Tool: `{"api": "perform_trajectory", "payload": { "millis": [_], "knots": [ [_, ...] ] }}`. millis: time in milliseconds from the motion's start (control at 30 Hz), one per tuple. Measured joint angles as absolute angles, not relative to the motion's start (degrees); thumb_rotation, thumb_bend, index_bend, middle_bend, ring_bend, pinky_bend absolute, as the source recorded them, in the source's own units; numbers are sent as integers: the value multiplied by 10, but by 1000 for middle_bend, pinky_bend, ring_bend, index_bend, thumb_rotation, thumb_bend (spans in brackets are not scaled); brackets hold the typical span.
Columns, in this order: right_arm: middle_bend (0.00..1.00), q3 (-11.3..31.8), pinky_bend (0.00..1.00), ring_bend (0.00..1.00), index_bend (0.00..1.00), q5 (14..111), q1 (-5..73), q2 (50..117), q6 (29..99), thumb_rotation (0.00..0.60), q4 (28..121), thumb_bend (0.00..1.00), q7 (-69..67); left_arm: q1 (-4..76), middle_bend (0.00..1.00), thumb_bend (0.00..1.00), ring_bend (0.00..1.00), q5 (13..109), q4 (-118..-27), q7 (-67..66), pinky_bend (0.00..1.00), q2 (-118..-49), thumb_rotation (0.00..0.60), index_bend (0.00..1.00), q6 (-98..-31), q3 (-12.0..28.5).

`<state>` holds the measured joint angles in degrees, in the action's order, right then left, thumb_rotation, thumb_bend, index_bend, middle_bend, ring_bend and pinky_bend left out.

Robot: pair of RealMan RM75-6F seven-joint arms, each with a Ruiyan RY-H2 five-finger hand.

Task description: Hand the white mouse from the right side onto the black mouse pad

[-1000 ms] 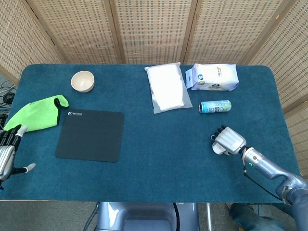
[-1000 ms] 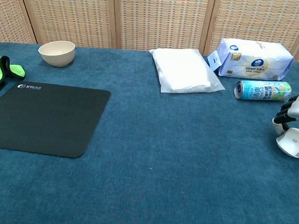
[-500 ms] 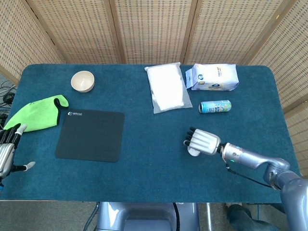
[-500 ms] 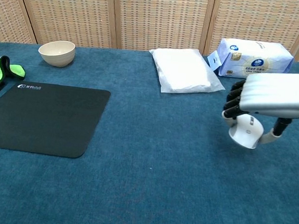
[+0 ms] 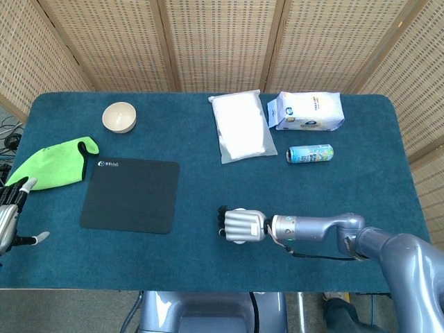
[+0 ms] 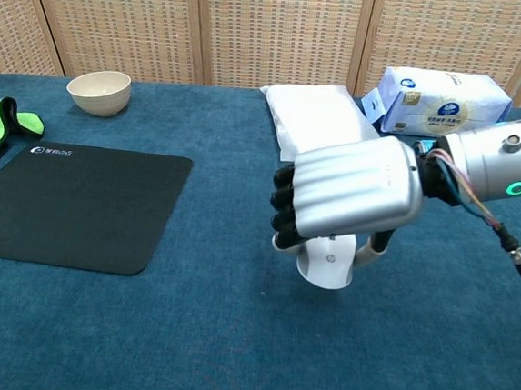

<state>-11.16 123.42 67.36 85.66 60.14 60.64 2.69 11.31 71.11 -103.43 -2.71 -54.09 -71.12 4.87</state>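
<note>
We count 1 white mouse (image 6: pixel 327 267), 1 black mouse pad (image 5: pixel 130 195), 1 bowl (image 5: pixel 119 116), 1 green cloth (image 5: pixel 53 162), 1 white pouch (image 5: pixel 241 127), 1 tissue pack (image 5: pixel 309 111), 1 can (image 5: pixel 310 153), all on the blue bench (image 5: pixel 208 263) but the mouse, which is held just above it.

Mouse is mostly hidden under our right hand (image 5: pixel 241 225) in head view; chest view shows only its lower body. Left hand (image 5: pixel 10 220) is cut off at frame edge, approx 9 o'clock of the pad.

Right arm reaches across, hand palm down, fingers (image 6: pixel 286 200) clamped on the mouse, approx 4 o'clock of the pad, apart from it. Left fingers spread, holding nothing.
</note>
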Motion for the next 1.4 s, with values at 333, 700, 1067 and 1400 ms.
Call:
{"api": "perform_trajectory", "payload": {
  "millis": [333, 700, 1067, 1400],
  "knots": [
    [465, -106, 340, 380, 497, 1253, 722, 905, 566, 600, 583, 874, 51, 120, 0, 28, 0, 708, -1024, -7, 0, -537, 600, 0, -695, 49],
    [425, -103, 340, 341, 497, 1235, 747, 939, 540, 600, 536, 863, 51, 124, 0, 28, 0, 701, -1016, 9, 0, -533, 600, 0, -682, 50],
    [0, -105, 87, 0, 31, 1211, 751, 947, 497, 600, 534, 2, 106, 122, 0, 29, 0, 703, -1010, 33, 0, -527, 600, 0, -681, 50],
    [0, -92, 74, 0, 17, 1190, 740, 866, 506, 600, 626, 2, 175, 119, 0, 29, 0, 721, -1007, 52, 0, -523, 600, 0, -685, 47]
  ]
}}
